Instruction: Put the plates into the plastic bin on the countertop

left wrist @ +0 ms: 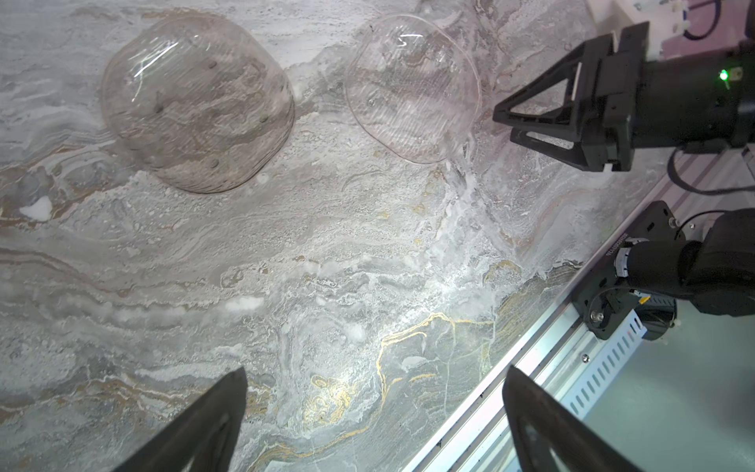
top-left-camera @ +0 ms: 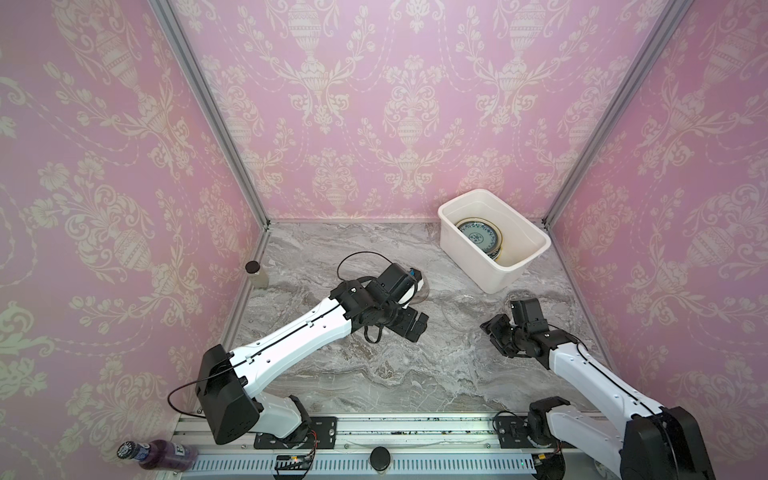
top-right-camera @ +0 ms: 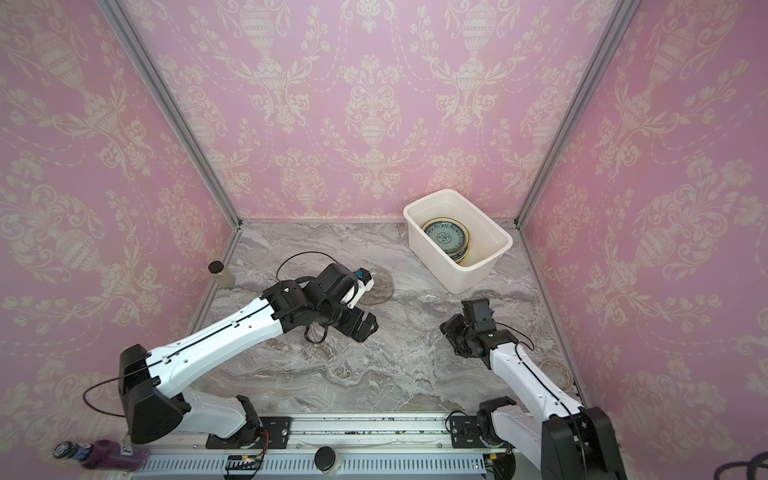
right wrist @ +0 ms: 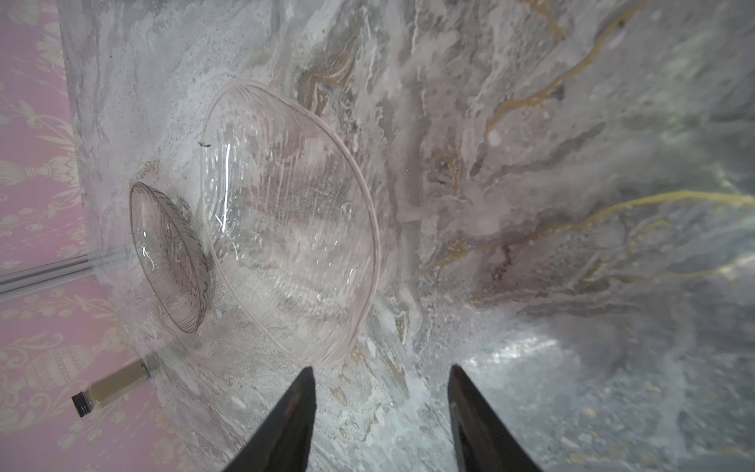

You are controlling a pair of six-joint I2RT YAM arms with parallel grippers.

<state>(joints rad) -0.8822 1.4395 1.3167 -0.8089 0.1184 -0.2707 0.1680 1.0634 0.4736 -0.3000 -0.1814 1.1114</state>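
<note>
Two glass plates lie on the table — both grippers empty.
The left gripper hangs spread wide over bare marble. The right gripper, jaws partly apart and pinching nothing, sits just beside the clear glass plate, with the smoky glass plate beyond. A teal floral plate tops the stack inside the white plastic bin.

Three walls enclose the cell, papered pink with a cream damask of urns, swags and flowers. Ribbed aluminium posts run up both rear corners. The desk is grey marble-patterned, veined white and brownish. An aluminium rail lies along its near edge, then a slotted duct. The light is soft and even. A dark loop at the frame's corner is perhaps a cable.
</note>
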